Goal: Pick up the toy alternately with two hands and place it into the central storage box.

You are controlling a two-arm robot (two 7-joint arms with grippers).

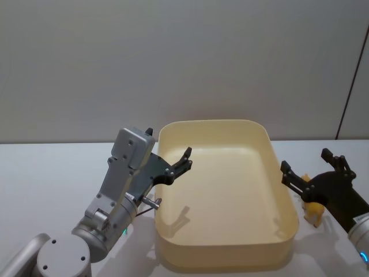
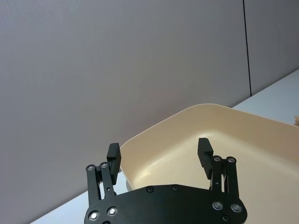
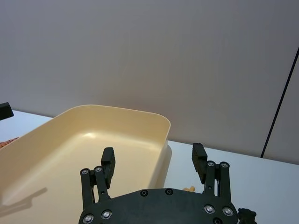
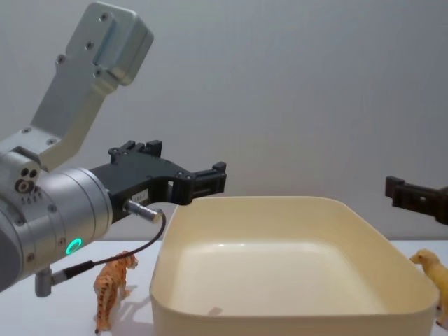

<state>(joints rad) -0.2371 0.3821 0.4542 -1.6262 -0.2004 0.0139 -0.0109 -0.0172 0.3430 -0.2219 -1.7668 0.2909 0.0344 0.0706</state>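
The central storage box (image 1: pixel 271 173), a cream-yellow tub, stands mid-table with nothing inside. A striped tiger toy (image 4: pixel 112 287) stands on the table left of it. A yellow animal toy (image 1: pixel 313 212) stands at its right side. My left gripper (image 1: pixel 173 153) hangs open over the box's left rim, nothing between its fingers (image 2: pixel 113 156). Its open jaws frame the box (image 2: pixel 261 154) in the left wrist view. My right gripper (image 1: pixel 305 161) is open above the yellow toy (image 4: pixel 432 271), apart from it. In the right wrist view its fingers (image 3: pixel 198 158) point past the box's far right corner.
The white table (image 1: pixel 52 173) runs left and right of the box. A plain grey wall (image 1: pixel 184 57) stands behind it. A black cable (image 4: pixel 133 245) loops from the left arm above the tiger.
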